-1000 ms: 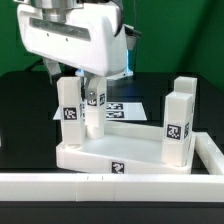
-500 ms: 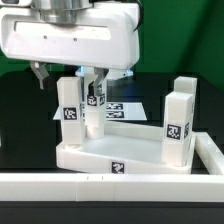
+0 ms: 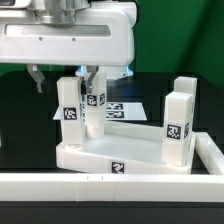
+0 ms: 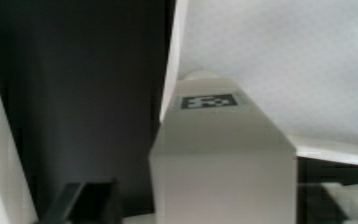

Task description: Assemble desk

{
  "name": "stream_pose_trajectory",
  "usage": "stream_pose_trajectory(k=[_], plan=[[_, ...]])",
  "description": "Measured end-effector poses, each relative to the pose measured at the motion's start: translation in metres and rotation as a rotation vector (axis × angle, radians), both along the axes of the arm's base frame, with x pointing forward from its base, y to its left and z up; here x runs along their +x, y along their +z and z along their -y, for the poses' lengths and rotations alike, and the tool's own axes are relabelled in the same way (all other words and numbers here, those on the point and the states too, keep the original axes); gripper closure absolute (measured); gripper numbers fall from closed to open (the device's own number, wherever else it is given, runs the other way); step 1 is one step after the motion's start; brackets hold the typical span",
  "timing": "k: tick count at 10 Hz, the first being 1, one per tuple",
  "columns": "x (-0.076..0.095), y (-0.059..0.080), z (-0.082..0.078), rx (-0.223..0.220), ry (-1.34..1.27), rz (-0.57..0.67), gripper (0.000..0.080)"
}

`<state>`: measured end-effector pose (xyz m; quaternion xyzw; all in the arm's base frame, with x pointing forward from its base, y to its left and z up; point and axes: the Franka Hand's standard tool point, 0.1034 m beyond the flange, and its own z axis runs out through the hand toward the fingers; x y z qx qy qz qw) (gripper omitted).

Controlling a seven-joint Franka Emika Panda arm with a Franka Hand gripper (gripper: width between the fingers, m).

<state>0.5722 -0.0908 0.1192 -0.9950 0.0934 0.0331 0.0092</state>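
Note:
The desk top point(image 3: 110, 160), a white rimmed tray, lies on the black table with four white block legs standing in its corners. The near-left leg point(image 3: 68, 112) and the one behind it point(image 3: 94, 108) are at the exterior view's left. Two more legs point(image 3: 178, 122) point(image 3: 186, 92) are at its right. My gripper point(image 3: 67, 80) hangs over the near-left leg, its fingers point(image 3: 38, 78) wide apart on either side of the leg's top. In the wrist view a leg point(image 4: 220, 160) fills the space between the dark fingers point(image 4: 91, 200) of the gripper point(image 4: 220, 205), with a gap on one side.
The long white rail wall point(image 3: 110, 186) runs along the front and up the exterior view's right side point(image 3: 212, 150). The marker board point(image 3: 128, 108) lies flat on the table behind the desk top.
The hand has shifted toward the exterior view's left. Its fingers, already wide open a second ago, still stand wide apart around the near-left leg.

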Motion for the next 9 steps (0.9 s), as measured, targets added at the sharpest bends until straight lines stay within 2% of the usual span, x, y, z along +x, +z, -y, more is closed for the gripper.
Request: stream_pose_trajectory(k=[1,4,9], plan=[[0.0001,-0.0001,-0.0001,0.000,0.000,0.000,0.0506],[-0.0002,-0.0003,0.0005,-0.002,-0.051,-0.001,0.0506],[-0.0026,-0.0016,0.0041,-0.028,-0.507,-0.009,0.0506]])
